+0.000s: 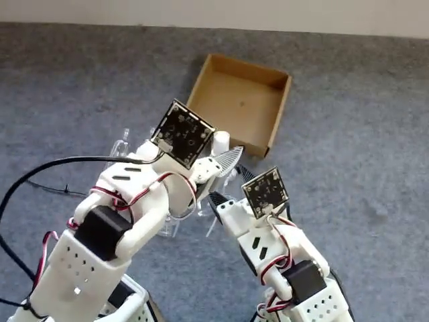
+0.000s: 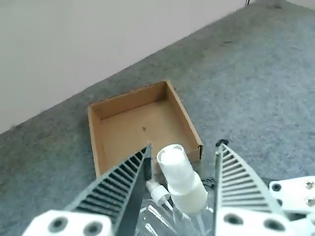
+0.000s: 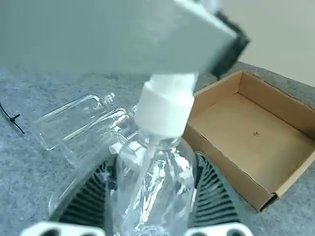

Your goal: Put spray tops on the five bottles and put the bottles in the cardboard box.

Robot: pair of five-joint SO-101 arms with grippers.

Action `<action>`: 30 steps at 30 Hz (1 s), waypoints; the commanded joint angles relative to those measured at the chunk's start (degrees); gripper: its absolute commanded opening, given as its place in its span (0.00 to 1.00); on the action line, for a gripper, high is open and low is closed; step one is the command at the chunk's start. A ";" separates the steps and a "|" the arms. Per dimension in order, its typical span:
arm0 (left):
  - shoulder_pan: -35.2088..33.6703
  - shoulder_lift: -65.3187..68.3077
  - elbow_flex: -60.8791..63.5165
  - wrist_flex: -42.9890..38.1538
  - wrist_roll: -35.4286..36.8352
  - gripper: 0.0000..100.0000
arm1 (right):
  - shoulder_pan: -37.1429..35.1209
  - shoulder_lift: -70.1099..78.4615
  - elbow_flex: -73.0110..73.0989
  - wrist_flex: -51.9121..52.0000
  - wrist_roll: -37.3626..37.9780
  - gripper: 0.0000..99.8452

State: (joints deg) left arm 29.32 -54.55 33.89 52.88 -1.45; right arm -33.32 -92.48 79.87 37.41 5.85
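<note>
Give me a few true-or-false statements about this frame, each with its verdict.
1. The cardboard box already holds a bottle. False: it is empty.
2. The right gripper is shut on a clear bottle. True.
3. That bottle has a white spray top on its neck. True.
4. The left gripper is shut, well away from the top. False: its fingers stand open on either side of it.

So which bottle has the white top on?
The upright bottle held in the right pincer, wearing the white spray top; the other bottles lie on their sides, at least one of them with a white top too.
</note>
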 commanded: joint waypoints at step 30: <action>-5.67 -0.75 3.47 2.73 -5.54 0.20 | 1.27 -0.57 -0.31 -1.80 -0.18 0.01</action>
State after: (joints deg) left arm 22.46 -53.41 36.53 55.52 -6.37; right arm -33.23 -92.48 79.87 37.41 5.76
